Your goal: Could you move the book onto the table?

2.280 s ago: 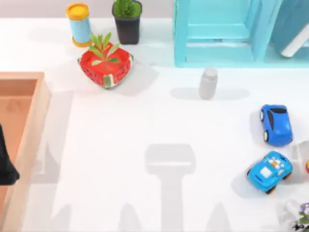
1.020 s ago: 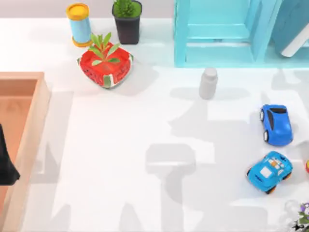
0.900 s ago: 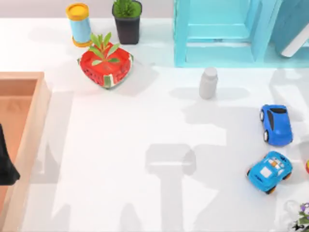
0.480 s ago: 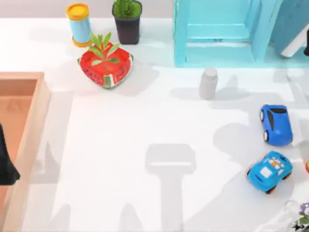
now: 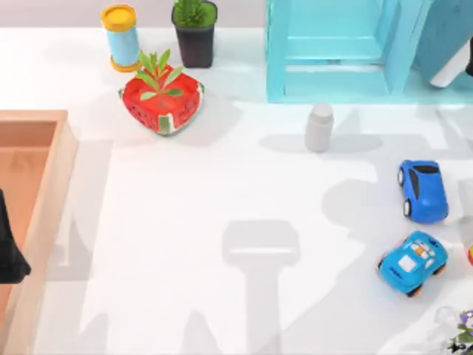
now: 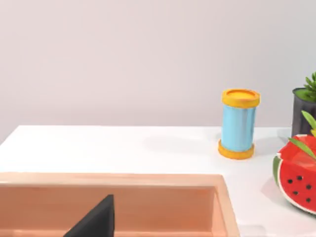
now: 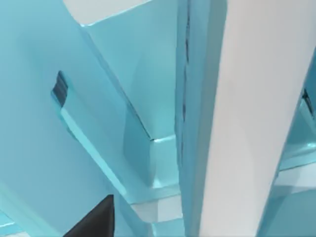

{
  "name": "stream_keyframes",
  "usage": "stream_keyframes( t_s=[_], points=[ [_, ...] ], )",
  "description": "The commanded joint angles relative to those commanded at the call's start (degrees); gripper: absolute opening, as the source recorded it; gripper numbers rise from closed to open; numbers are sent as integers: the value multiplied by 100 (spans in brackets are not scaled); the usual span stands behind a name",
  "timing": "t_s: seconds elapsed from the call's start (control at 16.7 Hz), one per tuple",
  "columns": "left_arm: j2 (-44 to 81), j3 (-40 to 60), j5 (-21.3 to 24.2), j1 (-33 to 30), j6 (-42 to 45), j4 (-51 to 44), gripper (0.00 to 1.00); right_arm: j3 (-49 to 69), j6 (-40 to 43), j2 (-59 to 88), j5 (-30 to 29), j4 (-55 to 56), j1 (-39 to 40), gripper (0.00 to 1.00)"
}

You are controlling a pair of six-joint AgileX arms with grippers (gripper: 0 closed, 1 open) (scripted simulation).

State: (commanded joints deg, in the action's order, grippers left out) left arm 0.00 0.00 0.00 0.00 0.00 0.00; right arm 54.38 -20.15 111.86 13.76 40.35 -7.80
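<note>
1. The book (image 5: 443, 33) stands leaning in the turquoise shelf unit (image 5: 336, 48) at the bench's far right corner, teal cover and white page edges showing.
2. In the right wrist view the book's page edges (image 7: 247, 113) and cover spine sit very close to the camera, so the right arm seems to be right at the book. A dark sliver at the right edge of the top view is likely part of it. Whether the right gripper is apart or together, I cannot tell.
3. The left arm (image 5: 9, 248) is parked over the wooden box (image 5: 44, 192) at the bench's (image 5: 207, 222) left edge; its gripper state I also cannot tell.
4. Risks, as I judge them:
   - a grasp on the page edges alone could slip, since the book looks thick and heavy;
   - pulling out at an angle could catch the shelf's upright;
   - lowering it carelessly could hit the dark blue car (image 5: 423, 191), the police car (image 5: 412, 262) or the grey bottle (image 5: 318, 127) nearby.
</note>
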Motion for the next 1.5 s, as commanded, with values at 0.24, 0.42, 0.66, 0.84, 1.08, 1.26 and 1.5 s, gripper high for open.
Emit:
stream_keyframes(
  t_s=[0.24,0.42,0.66,0.84,1.08,1.26,1.5],
  points=[
    [0,0,0,0,0,0,100,927,-23,635,-64,-316,51,100],
    [0,0,0,0,0,0,100,1665,-52,1289,-187,-387,177,100],
    [0,0,0,0,0,0,100,2123,-71,1888,-288,-261,266,100],
    [0,0,0,0,0,0,100,2133,-71,1912,-290,-250,265,100],
    [0,0,0,0,0,0,100,2133,-71,1912,-290,-250,265,77],
    [0,0,0,0,0,0,100,2133,-71,1912,-290,-250,265,55],
    [0,0,0,0,0,0,100,2133,-71,1912,-290,-250,265,25]
  ],
)
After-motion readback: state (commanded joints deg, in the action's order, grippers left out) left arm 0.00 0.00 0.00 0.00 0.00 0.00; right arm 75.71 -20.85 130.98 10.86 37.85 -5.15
